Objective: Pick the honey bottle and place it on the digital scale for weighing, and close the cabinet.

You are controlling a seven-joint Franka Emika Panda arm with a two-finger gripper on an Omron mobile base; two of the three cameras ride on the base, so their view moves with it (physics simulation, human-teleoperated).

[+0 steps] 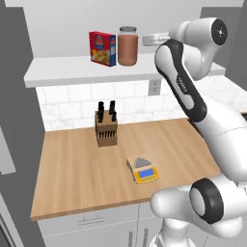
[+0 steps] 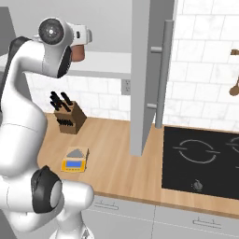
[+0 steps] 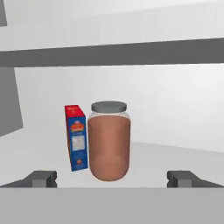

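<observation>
Honey bottle: you have it upright on the cabinet shelf, just beside the cereal box.
Pincer: fully spread, empty, short of the jar.
Handling: likely heavy, rigid, smooth; you should grip mid-body, below the grey lid.
Digital scale: on the bench below.

clear glass honey bottle, wooden counter

cereal box: red and blue printing with a pale panel on its narrow side; the marks are too blurred to read
digital scale: blue display, no digits legible
honey bottle: no label or lettering to read
knife block: no lettering to read
</observation>
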